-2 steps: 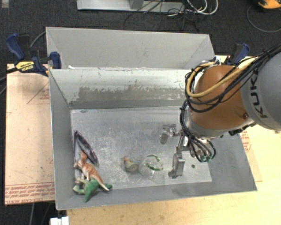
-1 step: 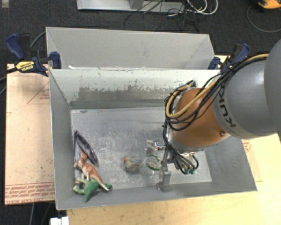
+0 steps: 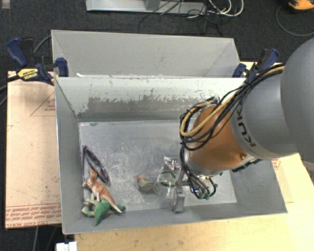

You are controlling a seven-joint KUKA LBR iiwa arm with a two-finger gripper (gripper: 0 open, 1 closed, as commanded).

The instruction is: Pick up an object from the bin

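Observation:
My gripper (image 3: 176, 191) is low over the bin floor, right of the middle and close to the front wall. Just to its left lies a small grey-brown lump (image 3: 145, 183) with a reddish tip. Between that lump and the gripper there is a small clear, glassy thing (image 3: 164, 184); I cannot tell whether it touches the gripper. Nothing can be seen held.
At the front left corner lie dark sunglasses (image 3: 95, 164), an orange toy dinosaur (image 3: 98, 189) and a green toy dinosaur (image 3: 102, 210), close together. The arm with its orange cover and cables hangs over the right half of the bin and hides the floor there.

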